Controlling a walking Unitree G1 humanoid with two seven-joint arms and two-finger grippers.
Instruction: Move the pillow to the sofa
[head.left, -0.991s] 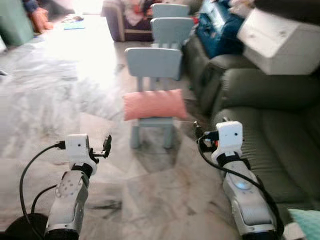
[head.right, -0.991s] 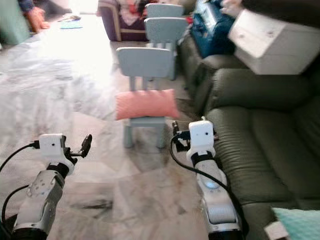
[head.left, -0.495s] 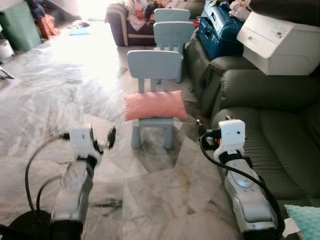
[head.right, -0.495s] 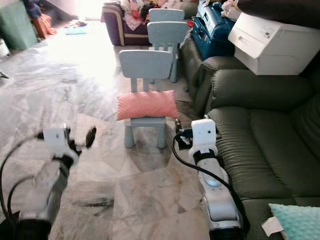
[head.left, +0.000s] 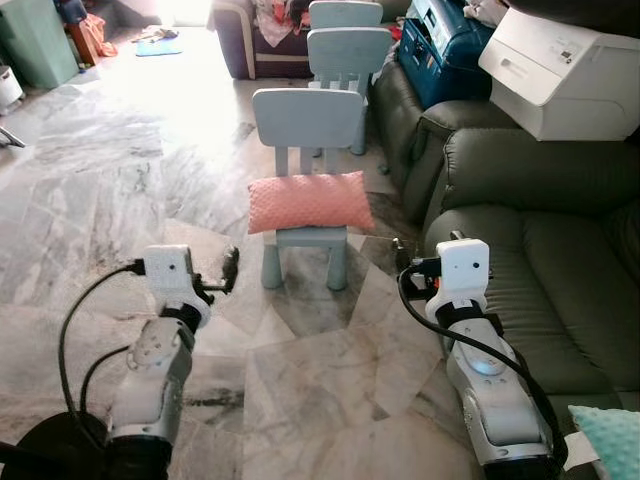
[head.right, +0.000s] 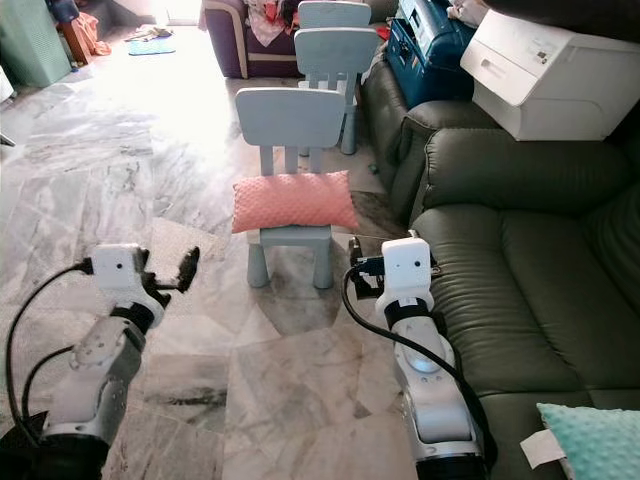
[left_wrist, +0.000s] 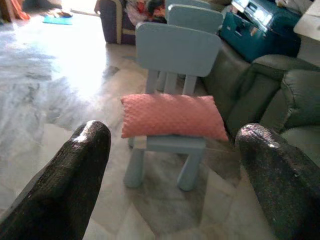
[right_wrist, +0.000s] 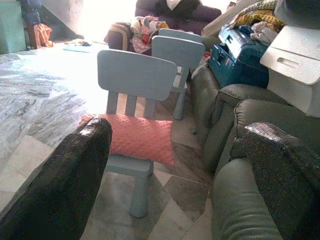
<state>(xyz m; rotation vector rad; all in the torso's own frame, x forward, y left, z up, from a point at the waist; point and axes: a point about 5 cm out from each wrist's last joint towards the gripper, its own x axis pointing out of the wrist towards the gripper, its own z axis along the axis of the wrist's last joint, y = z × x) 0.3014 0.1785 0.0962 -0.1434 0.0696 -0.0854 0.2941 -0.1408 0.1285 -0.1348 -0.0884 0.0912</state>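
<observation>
A pink pillow (head.left: 308, 200) lies across the seat of a small pale-blue chair (head.left: 305, 120) on the marble floor, just left of the dark green sofa (head.left: 560, 270). My left gripper (left_wrist: 172, 132) is held low, short of the chair and to its left. It is open, and the pillow shows between its fingers (left_wrist: 75, 175). My right gripper (right_wrist: 178, 127) hovers by the sofa's front edge, to the right of the chair. It is open with nothing in it. Neither gripper touches the pillow.
A second blue chair (head.left: 348, 45) stands behind the first. A blue case (head.left: 440, 50) and a white printer (head.left: 560, 70) rest on the sofa's far part, and a teal cushion (head.left: 608, 440) lies at its near end. Open marble floor (head.left: 120, 180) spreads to the left.
The head view has steadied and sharpened after some camera motion. My left arm has shifted slightly. The pillow stays on the chair and both grippers stay open.
</observation>
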